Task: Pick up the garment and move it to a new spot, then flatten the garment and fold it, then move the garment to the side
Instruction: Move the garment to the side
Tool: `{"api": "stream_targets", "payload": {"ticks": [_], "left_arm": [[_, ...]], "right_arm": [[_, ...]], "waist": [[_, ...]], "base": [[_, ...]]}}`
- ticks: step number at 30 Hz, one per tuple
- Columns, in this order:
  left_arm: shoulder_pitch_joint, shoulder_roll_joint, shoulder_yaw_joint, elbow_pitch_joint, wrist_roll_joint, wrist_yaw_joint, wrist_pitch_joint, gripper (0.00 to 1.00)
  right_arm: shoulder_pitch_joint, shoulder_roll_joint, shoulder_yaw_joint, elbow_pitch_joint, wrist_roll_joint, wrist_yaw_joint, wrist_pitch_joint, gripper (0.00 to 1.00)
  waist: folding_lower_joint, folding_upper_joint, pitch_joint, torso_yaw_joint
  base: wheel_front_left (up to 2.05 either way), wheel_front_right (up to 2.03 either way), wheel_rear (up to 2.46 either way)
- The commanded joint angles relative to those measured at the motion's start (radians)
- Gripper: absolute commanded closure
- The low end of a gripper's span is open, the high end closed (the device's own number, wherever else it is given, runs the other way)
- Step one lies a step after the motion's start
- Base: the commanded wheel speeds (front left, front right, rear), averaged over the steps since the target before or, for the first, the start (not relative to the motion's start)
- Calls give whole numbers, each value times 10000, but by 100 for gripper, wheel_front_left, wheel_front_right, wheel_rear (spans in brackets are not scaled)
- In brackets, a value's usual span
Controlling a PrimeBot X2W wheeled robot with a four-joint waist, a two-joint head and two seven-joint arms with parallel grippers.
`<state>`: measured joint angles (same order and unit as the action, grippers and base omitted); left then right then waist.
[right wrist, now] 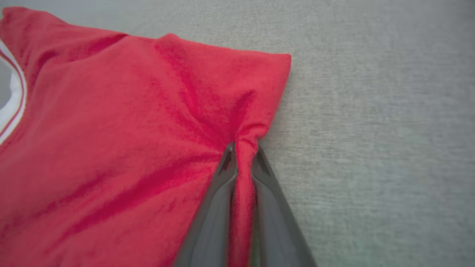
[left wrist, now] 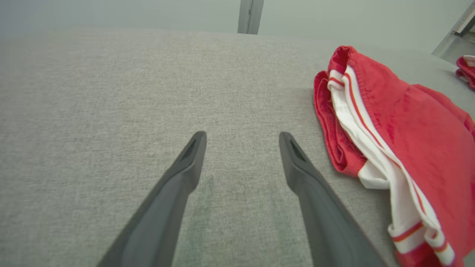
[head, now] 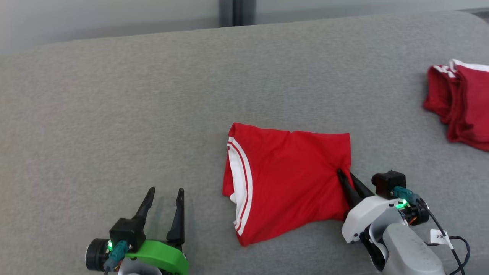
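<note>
**Right pincer clamps the folded garment's edge**

The red garment point(head: 290, 179) lies in the middle of the grey padded surface point(head: 114, 114), near its front edge. It is doubled into a compact, roughly square packet, and its white striped trim point(head: 240, 179) runs down the left side. It looks already folded, so the step in hand is probably the last one: moving it aside.

That would explain the grip. The right gripper point(head: 345, 173) comes in low from the right and is closed on a pinch of cloth at the packet's right edge. In the right wrist view a ridge of red fabric is squeezed between the two dark fingers point(right wrist: 222, 174), and creases fan out from it across the top layer. A hold on that edge lets the arm pull the packet to the right.

The left gripper point(head: 166, 190) is apart from the garment on its left, jaws spread wide and holding nothing, with bare surface between its fingers in the left wrist view.

At the far right, well apart, lies a pile of similar red clothes point(head: 462, 103), likely the destination.
</note>
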<state>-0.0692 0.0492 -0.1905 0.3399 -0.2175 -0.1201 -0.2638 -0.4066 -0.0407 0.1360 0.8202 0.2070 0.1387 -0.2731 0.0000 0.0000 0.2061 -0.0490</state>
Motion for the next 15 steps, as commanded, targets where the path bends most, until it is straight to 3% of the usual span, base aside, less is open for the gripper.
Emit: {"api": "stream_targets", "payload": {"ticks": [1,8,15], "left_arm": [[-103,41,-14,-7,79,-39,-1,0],[-84,42,-319,-49,59,-68,-3,0],[-163,48,-455,-37,152,-87,-3,0]], "right_arm": [[467,-189,-100,172,29,-132,163,100],[625,-146,-175,-179,140,-103,98,100],[800,-126,-542,-531,44,-94,95,100]], "waist": [[0,0,-622,-3088],[0,0,-470,-4474],[0,0,-239,-4831]], "base": [[0,0,0],[0,0,0],[0,0,0]]}}
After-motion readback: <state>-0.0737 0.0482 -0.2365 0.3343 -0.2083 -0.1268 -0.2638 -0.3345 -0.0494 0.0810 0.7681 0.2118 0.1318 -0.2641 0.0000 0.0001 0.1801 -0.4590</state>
